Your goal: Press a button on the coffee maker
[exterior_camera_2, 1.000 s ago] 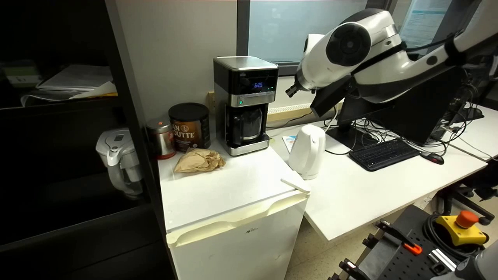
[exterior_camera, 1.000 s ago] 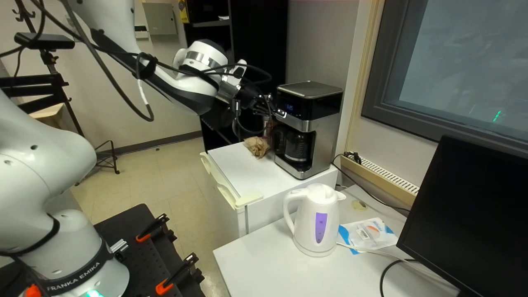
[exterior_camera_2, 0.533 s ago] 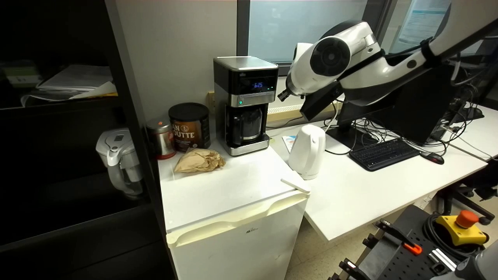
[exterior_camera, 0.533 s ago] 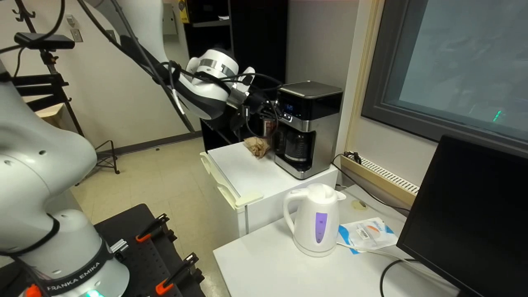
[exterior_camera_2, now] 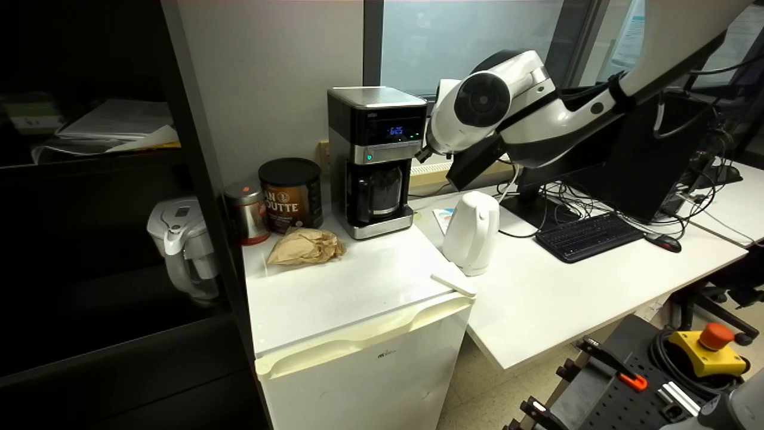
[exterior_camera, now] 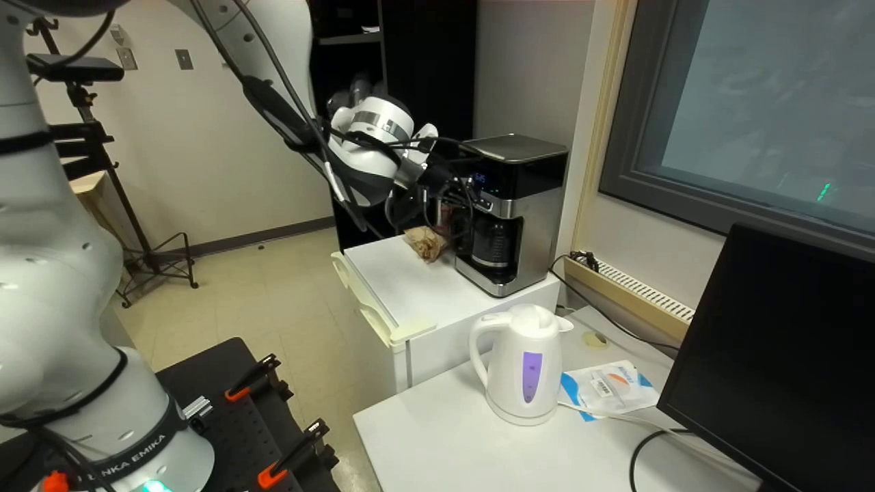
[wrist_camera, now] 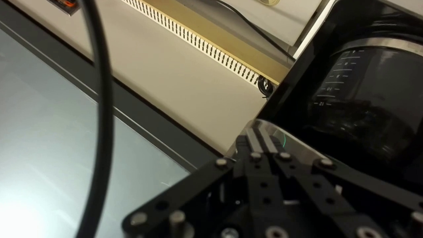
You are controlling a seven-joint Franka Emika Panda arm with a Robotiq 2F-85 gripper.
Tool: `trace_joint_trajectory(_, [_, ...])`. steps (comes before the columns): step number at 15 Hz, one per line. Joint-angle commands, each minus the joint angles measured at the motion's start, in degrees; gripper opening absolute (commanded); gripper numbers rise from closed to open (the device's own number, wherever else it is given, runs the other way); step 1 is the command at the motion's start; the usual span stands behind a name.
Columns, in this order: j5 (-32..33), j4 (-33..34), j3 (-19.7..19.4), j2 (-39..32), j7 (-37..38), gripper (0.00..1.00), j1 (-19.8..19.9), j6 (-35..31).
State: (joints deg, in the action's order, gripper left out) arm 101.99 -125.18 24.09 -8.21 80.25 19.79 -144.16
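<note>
1. Over the last second the arm [exterior_camera_2: 552, 128] has been carried lower and nearer to the coffee maker [exterior_camera_2: 377, 154], as is seen in both exterior views; the coffee maker itself has not been shifted.
2. By this the reach seems almost completed, and the press is judged to be the step called for next; whether the silver band [exterior_camera_2: 391, 151] is being touched cannot be told.
3. The claw [wrist_camera: 258, 135] is clenched, its fingertips [wrist_camera: 268, 140] brought together with nothing held between them, a form suited to pushing.
4. The coffee maker is stood upright on the counter [exterior_camera_2: 352, 292], its glass carafe [exterior_camera_2: 387, 190] seated beneath the silver band. A blue readout [exterior_camera_2: 395, 131] is lit above, and a green-lit mark [exterior_camera_2: 369, 157] is shown toward one end of the silver band.
5. In the wrist view a green glow [wrist_camera: 284, 140] is seen just beside the fingertips; which button is being aimed at cannot be made out.
6. Beside the coffee maker a brown can [exterior_camera_2: 290, 200] and a metal canister [exterior_camera_2: 246, 212] are placed, a crumpled paper bag [exterior_camera_2: 306, 246] before them. A white kettle [exterior_camera_2: 470, 234] is set on the lower counter [exterior_camera_2: 537, 304]; the path seems not to be blocked by it.
7. A black cable [wrist_camera: 105, 105] is hung near the claw and might be snagged; the coffee maker might also be pushed back by a hard press.
</note>
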Motion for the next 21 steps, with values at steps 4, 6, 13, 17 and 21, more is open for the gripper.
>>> trace_joint_trajectory(4, [1.29, 4.33, -13.46, -2.19, 3.32, 0.02, -13.89, -0.72])
trace_joint_trajectory(6, [1.11, 5.00, -15.02, -2.65, 3.60, 0.02, -15.59, -0.65])
trace_joint_trajectory(13, [1.04, 6.56, -17.41, -4.45, 3.70, 0.02, -18.20, -0.71])
trace_joint_trajectory(17, [1.52, 6.81, -17.73, -4.77, 4.07, 0.01, -18.64, -0.81])
trace_joint_trajectory(21, [1.77, 6.81, -17.91, -4.65, 4.56, 0.02, -18.87, -0.92])
